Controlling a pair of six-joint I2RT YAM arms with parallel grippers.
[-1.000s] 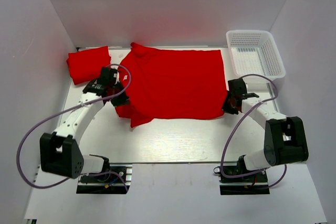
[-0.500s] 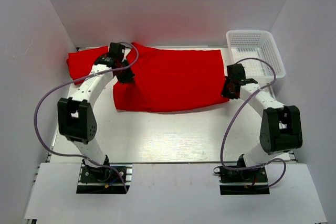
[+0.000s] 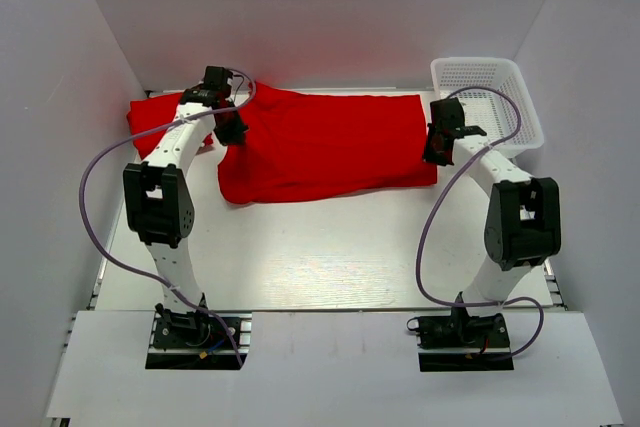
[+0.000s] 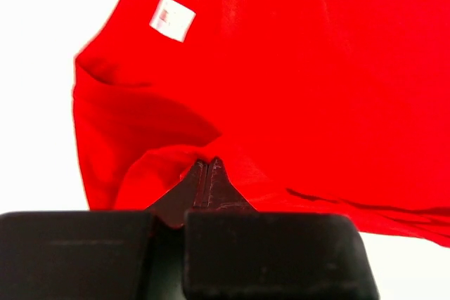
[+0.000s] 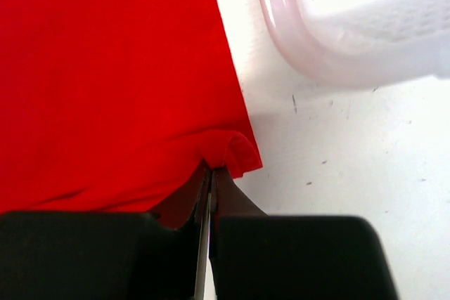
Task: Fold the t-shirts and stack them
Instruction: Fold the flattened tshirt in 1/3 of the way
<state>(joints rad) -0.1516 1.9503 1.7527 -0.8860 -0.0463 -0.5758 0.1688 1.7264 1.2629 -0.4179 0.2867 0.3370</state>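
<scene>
A bright red t-shirt [image 3: 325, 147] lies spread across the back of the table, its near part folded up toward the back. My left gripper [image 3: 228, 129] is shut on the t-shirt's left edge; the left wrist view shows the cloth [image 4: 281, 89] pinched at my closed fingertips [image 4: 207, 166], with a white label [image 4: 171, 17] above. My right gripper [image 3: 436, 150] is shut on the t-shirt's right edge, cloth [image 5: 105, 82] bunched at its tips [image 5: 211, 171]. A second red t-shirt [image 3: 152, 119] lies folded at the back left.
A white lattice basket [image 3: 490, 97] stands at the back right, just right of my right gripper; its rim [image 5: 316, 54] shows in the right wrist view. White walls enclose the table on three sides.
Both grippers have carried the t-shirt's near edge toward the back, folding the shirt over itself. The left arm swung far back and now stretches over the shirt's left end.
</scene>
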